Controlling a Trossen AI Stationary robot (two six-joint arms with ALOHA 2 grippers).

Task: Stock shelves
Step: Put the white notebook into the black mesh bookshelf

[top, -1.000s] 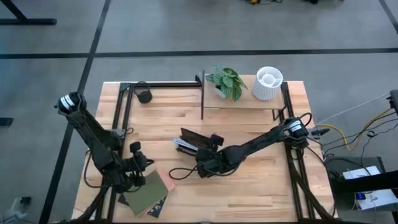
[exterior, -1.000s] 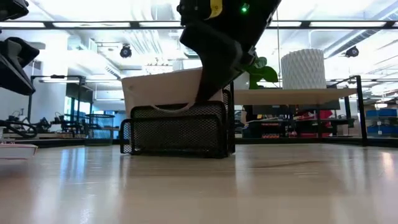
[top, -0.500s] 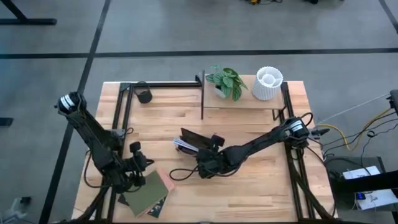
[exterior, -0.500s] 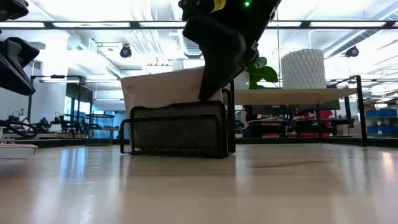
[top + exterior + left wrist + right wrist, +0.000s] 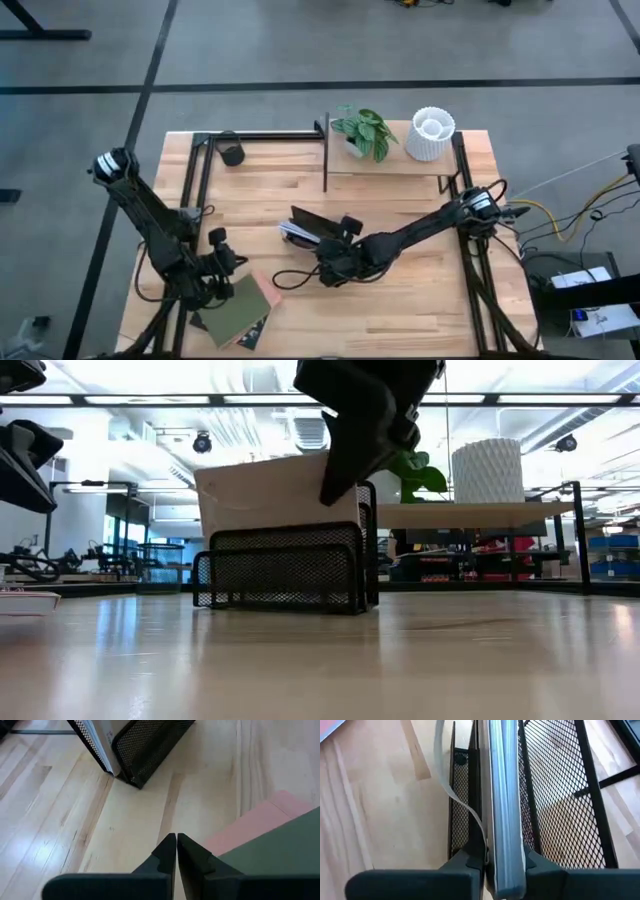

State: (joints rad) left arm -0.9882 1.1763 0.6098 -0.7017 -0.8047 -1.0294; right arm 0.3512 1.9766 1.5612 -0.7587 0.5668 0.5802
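While clamped on book [image 5: 505, 820] — right tool [image 5: 502, 862] over rack [image 5: 285, 565]

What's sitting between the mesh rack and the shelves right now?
In the high view, only bare tabletop lies between the mesh rack and the shelves; the right gripper is at the rack's near side.

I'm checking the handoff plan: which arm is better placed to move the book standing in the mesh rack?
Right. The right gripper is shut on the book over the mesh rack. The left gripper is shut and empty, near the table's front-left by the green book.
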